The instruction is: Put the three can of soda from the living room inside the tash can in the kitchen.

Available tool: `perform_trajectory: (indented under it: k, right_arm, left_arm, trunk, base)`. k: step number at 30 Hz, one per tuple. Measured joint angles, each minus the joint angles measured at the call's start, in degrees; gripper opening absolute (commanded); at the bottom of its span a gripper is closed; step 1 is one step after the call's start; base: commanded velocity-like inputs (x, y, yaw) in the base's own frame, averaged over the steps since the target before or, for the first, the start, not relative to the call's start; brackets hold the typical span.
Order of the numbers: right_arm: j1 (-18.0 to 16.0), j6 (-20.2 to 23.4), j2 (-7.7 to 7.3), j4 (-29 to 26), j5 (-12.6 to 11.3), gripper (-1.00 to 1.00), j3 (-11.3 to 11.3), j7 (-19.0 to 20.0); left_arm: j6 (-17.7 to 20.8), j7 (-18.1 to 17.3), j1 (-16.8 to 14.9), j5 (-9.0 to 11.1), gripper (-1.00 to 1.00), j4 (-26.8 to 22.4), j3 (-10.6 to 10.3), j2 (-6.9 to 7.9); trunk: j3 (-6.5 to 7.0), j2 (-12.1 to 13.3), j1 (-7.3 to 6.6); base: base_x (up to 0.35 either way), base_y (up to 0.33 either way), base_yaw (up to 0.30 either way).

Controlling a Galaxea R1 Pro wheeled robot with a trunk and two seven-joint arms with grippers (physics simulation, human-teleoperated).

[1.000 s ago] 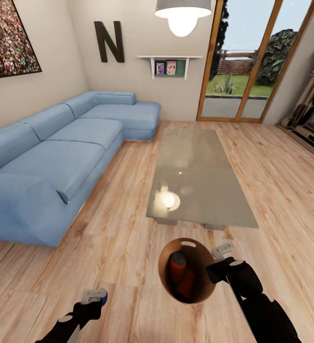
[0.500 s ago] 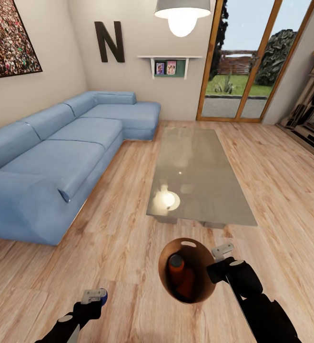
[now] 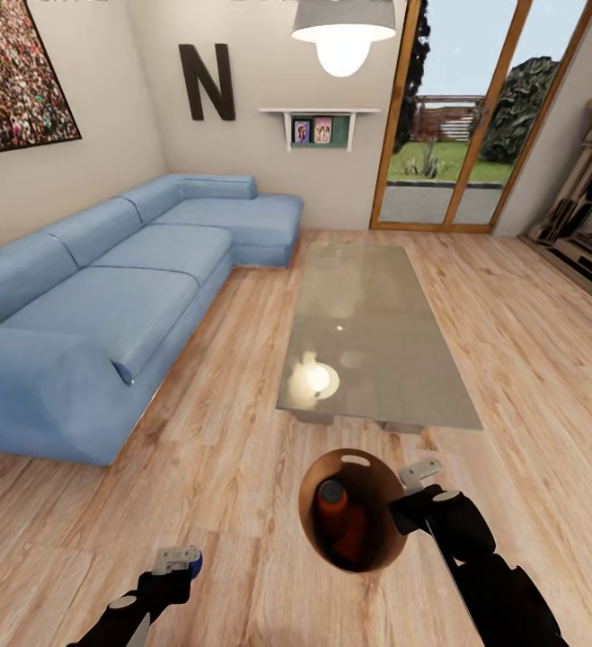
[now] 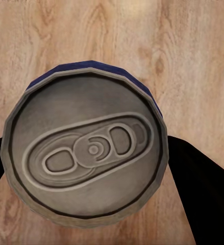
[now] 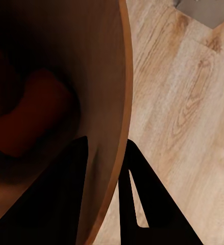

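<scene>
The trash can point(image 3: 354, 512) is hanging in the air low in front of the robot, just this side of the glass table point(image 3: 376, 341), tipped so its copper-brown inside is facing up at the head camera. Orange soda cans point(image 3: 336, 521) are lying inside it; one grey top is showing clearly, with more orange beside it, though I cannot tell how many are in there. The oval handle cutout is sitting at the far rim.

The right gripper point(image 3: 402, 514) is pinching the bin's rim on the robot's right side. In the right wrist view one dark finger point(image 5: 60, 204) is reaching inside the wall point(image 5: 109, 102) and the other is lying outside it, so the jaws are standing narrow, clamped across the thin wall. A dim orange shape point(image 5: 32, 117) is glowing in the shadowed interior.

The left gripper point(image 3: 177, 563) is hovering lower and off to the left, well apart from the bin, gripping the dark blue soda can point(image 3: 193, 561). From the left wrist view that can's silvery end with its pull tab point(image 4: 86, 150) is facing the camera, with black fingers showing on both sides of it.

Beyond all this, the wood plank floor point(image 3: 242, 431) is stretching out, the long blue corner sofa point(image 3: 107, 288) is running along the left wall, and the wood-framed glass doors point(image 3: 475, 117) are letting in a view of the garden. A lit lamp point(image 3: 342, 31) is hanging above the table.
</scene>
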Motion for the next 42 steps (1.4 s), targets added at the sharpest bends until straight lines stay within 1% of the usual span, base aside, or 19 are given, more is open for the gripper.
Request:
perform_trajectory:
  k: [22, 42]
  right_arm:
    - [0.0, 0.0, 0.00, 0.0, 0.0, -1.00, 0.0, 0.0]
    - [0.0, 0.0, 0.00, 0.0, -0.1, -1.00, 0.0, 0.0]
  left_arm:
    - [0.0, 0.0, 0.0, 0.0, -1.00, 0.0, 0.0, -0.02]
    - [0.0, 0.0, 0.0, 0.1, -1.00, 0.0, 0.0, 0.05]
  trunk:
    - [4.97, 8.8, -4.83]
    - [10.34, 16.8, -9.23]
  base:
    - [0.000, 0.000, 0.000]
    - [0.000, 0.000, 0.000]
